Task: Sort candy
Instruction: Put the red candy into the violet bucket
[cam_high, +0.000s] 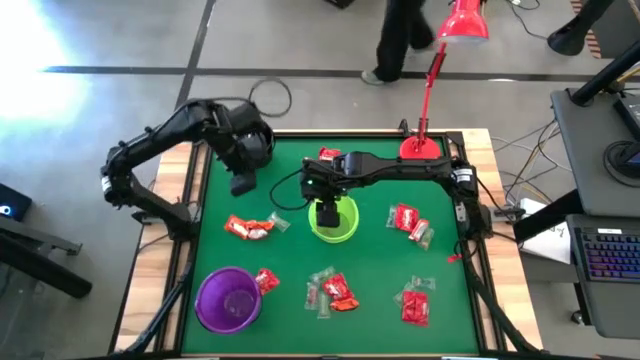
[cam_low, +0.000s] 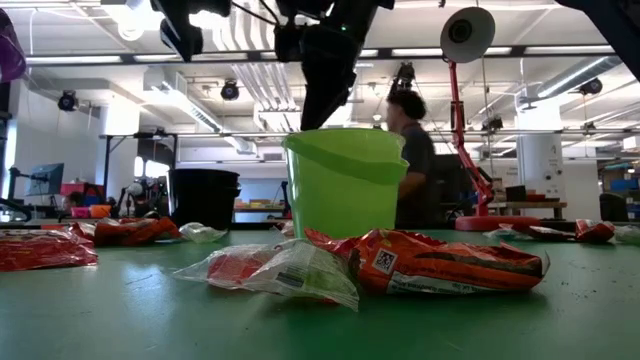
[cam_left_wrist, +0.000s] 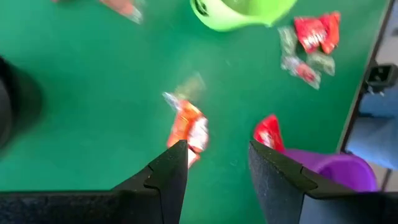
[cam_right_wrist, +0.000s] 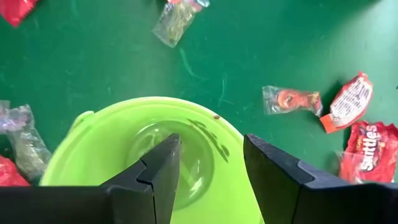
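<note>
While its fingers stand spread, the right end effector (cam_high: 328, 214) hangs over the lime-green plastic cup (cam_high: 336, 222); red and clear wrapped candy (cam_high: 249, 228) lies scattered across the green table (cam_high: 290, 255); left end effector (cam_left_wrist: 214, 163) also spread.

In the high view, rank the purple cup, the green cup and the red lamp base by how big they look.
1. purple cup, largest.
2. green cup, smaller, though the right gripper covers part of it.
3. red lamp base, close to the green cup, so that ranking is unsure.

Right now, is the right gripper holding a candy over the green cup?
No. The right gripper hangs open and empty above the green cup.
</note>
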